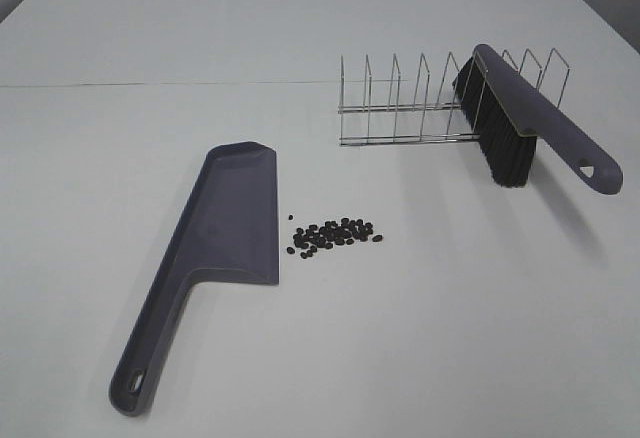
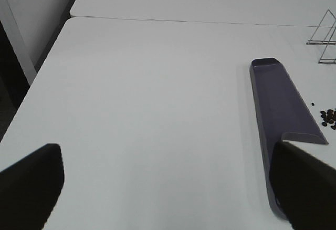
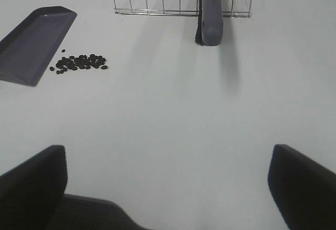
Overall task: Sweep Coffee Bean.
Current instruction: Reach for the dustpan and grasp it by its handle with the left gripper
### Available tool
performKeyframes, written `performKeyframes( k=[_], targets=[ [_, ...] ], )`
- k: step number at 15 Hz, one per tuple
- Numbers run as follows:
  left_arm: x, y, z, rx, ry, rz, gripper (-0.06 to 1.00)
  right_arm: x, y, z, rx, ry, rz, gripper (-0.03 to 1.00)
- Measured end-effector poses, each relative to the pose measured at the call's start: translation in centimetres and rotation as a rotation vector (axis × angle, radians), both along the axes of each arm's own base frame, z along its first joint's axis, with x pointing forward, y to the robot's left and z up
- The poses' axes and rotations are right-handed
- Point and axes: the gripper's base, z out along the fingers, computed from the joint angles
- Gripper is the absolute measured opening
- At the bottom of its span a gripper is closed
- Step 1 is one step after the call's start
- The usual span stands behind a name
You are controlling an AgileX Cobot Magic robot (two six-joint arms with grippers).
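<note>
A small pile of dark coffee beans (image 1: 334, 235) lies on the white table, just right of the grey-purple dustpan (image 1: 228, 233), whose handle points toward the front left. The beans also show in the right wrist view (image 3: 80, 63) and at the edge of the left wrist view (image 2: 328, 117). The brush (image 1: 530, 123) with black bristles leans in the wire rack (image 1: 420, 103). My left gripper (image 2: 168, 188) is open and empty, hovering near the dustpan (image 2: 278, 104). My right gripper (image 3: 168, 183) is open and empty, well short of the brush (image 3: 211, 9). Neither gripper shows in the exterior high view.
The white table (image 1: 450, 338) has a seam running across at the back. Its left edge shows in the left wrist view (image 2: 31, 93), with dark floor beyond.
</note>
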Motion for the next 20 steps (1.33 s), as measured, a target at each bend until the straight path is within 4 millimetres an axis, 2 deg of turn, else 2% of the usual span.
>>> performKeyframes(
  k=[20],
  targets=[
    [0.0, 0.0, 0.0, 0.004, 0.0, -0.002, 0.99, 0.0, 0.0, 0.0, 0.0, 0.0, 0.0, 0.94]
  ],
)
